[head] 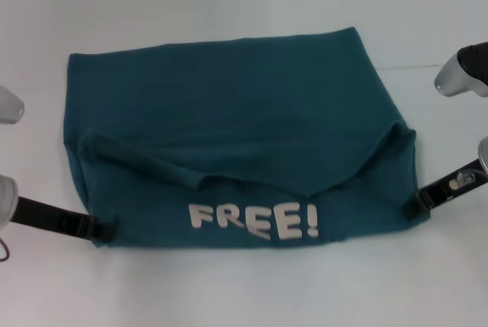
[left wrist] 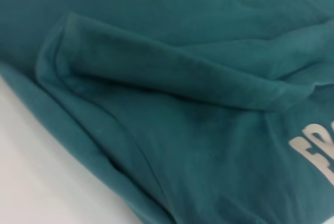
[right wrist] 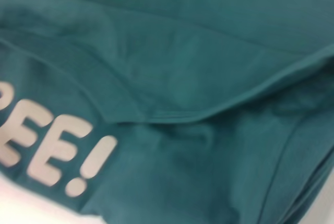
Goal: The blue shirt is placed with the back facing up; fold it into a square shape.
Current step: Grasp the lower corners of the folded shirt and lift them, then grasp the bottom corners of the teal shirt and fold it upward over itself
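Observation:
The blue shirt (head: 229,113) lies across the middle of the white table as a wide, partly folded shape. Its near strip shows a white "FREE!" print (head: 254,220), and loose folds run across it just behind that strip. My left gripper (head: 105,228) is at the near left corner of the shirt and looks shut on the fabric edge. At the near right corner my right gripper (head: 412,206) does the same. The left wrist view is filled with shirt folds (left wrist: 182,130). The right wrist view shows the cloth (right wrist: 182,78) and the print (right wrist: 52,151). Neither wrist view shows any fingers.
Bare white table (head: 244,289) surrounds the shirt on all sides. A grey and black link of the right arm (head: 465,68) hangs at the far right edge, and white parts of the left arm (head: 8,106) show at the left edge.

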Action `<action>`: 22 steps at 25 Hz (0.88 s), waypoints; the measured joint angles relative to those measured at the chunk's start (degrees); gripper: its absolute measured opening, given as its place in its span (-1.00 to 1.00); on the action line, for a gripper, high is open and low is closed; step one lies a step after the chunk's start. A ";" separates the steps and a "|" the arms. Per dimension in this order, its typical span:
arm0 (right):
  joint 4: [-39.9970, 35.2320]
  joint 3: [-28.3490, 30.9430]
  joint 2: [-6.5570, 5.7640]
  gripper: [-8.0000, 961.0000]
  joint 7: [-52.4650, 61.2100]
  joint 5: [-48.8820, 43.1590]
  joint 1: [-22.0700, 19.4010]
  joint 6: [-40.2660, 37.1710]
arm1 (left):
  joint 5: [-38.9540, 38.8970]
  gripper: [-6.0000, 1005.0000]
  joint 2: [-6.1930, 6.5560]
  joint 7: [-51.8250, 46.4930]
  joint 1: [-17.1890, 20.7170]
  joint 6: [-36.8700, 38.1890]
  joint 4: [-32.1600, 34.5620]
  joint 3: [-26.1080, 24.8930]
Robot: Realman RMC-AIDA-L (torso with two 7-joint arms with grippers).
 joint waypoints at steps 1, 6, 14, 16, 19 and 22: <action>-0.83 -0.04 -0.06 -0.89 -0.70 -0.19 0.28 -2.41 | 0.04 -0.86 0.48 0.00 -0.37 1.81 0.08 -0.12; -4.18 -1.21 -0.04 -0.89 -2.96 -0.77 1.19 -13.58 | 2.97 -0.86 2.84 -0.50 -2.26 10.73 0.29 -1.36; -5.14 -7.59 0.42 -0.89 -4.44 -0.31 1.87 -24.74 | 11.16 -0.86 3.44 -0.09 -3.55 24.14 -0.04 -1.90; -4.99 -9.61 0.45 -0.89 -5.39 -0.26 1.89 -26.84 | 12.32 -0.86 3.27 0.19 -3.39 27.05 -0.34 -1.14; -4.37 -13.94 0.61 -0.89 -6.73 -0.25 1.59 -29.70 | 13.30 -0.86 2.82 0.41 -2.68 31.01 -0.84 0.98; -2.69 -20.69 0.62 -0.89 -6.33 -0.22 1.00 -30.29 | 13.45 -0.86 2.18 0.49 -1.77 33.91 -1.01 3.17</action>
